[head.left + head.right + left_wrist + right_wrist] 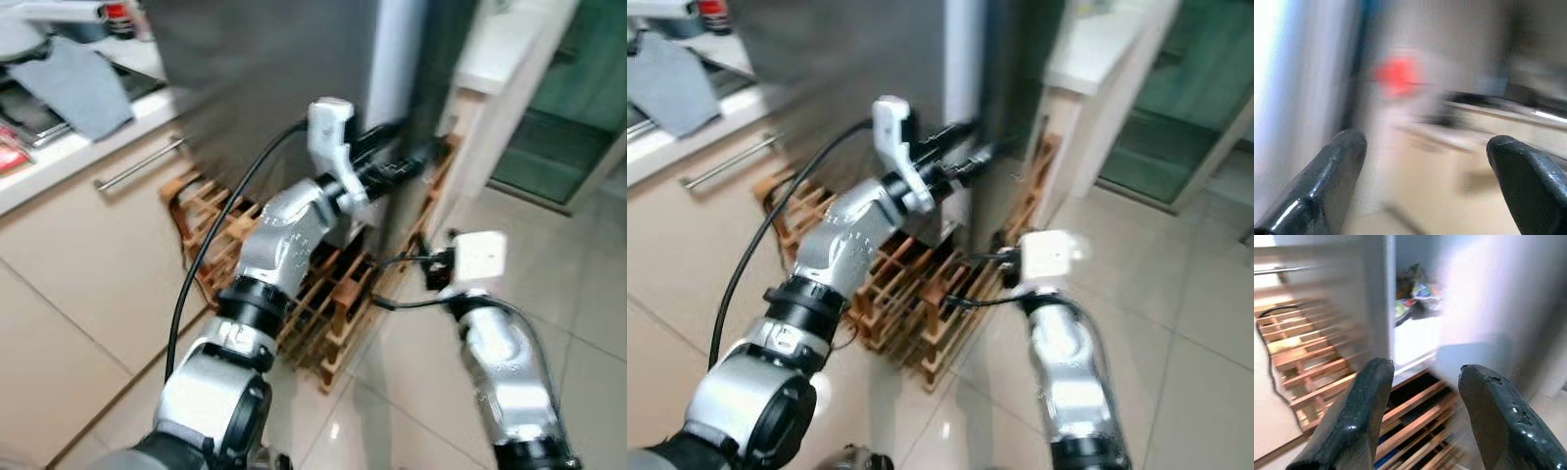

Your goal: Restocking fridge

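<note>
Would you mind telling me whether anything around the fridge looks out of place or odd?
Yes: a wooden rack stands on the floor under the fridge, with a black cable draped along its side. It sits right where the right gripper reaches at the door edge.

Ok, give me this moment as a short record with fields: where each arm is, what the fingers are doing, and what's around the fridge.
left gripper: raised at the fridge door edge, fingers apart, holding nothing
right gripper: lower, pointed at the door gap, fingers apart, empty
fridge interior: bright shelf with packets seen through the gap
wooden rack: on the floor under the fridge
counter: to the robot's left, grey cloth on top
image quality: motion-blurred
</note>
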